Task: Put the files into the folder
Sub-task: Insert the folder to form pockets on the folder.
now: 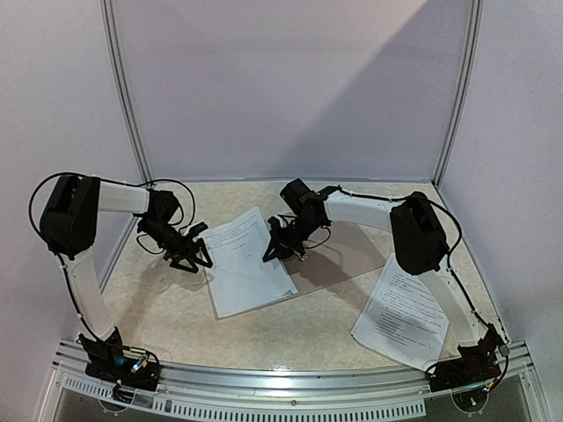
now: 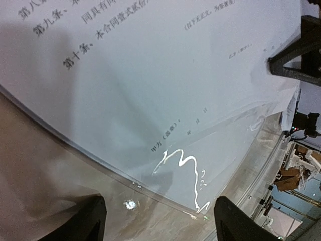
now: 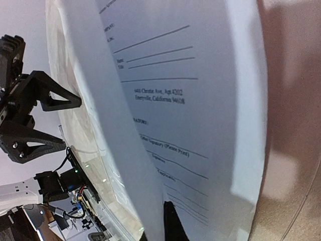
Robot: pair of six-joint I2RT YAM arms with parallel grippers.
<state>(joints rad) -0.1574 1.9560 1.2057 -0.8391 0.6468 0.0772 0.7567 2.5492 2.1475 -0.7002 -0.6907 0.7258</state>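
Observation:
One of the files (image 1: 246, 264), white printed sheets, lies mid-table. My left gripper (image 1: 187, 251) hovers open at its left edge. In the left wrist view its fingers (image 2: 86, 221) straddle the sheet's corner (image 2: 150, 90), which has a glossy clear edge (image 2: 100, 163). My right gripper (image 1: 280, 247) is shut on the right edge of a sheet. In the right wrist view that sheet (image 3: 200, 100) curls up from the jaws (image 3: 161, 227), with one dark fingertip (image 3: 171, 221) showing. The folder (image 1: 352, 251) looks like the flat tan area right of this paper. A second file (image 1: 400, 312) lies at the right front.
White booth walls close in the back and both sides. A metal rail (image 1: 290, 382) runs along the near edge between the arm bases. The right forearm (image 1: 420, 233) reaches over the back of the tan area. The left arm (image 3: 35, 100) shows in the right wrist view.

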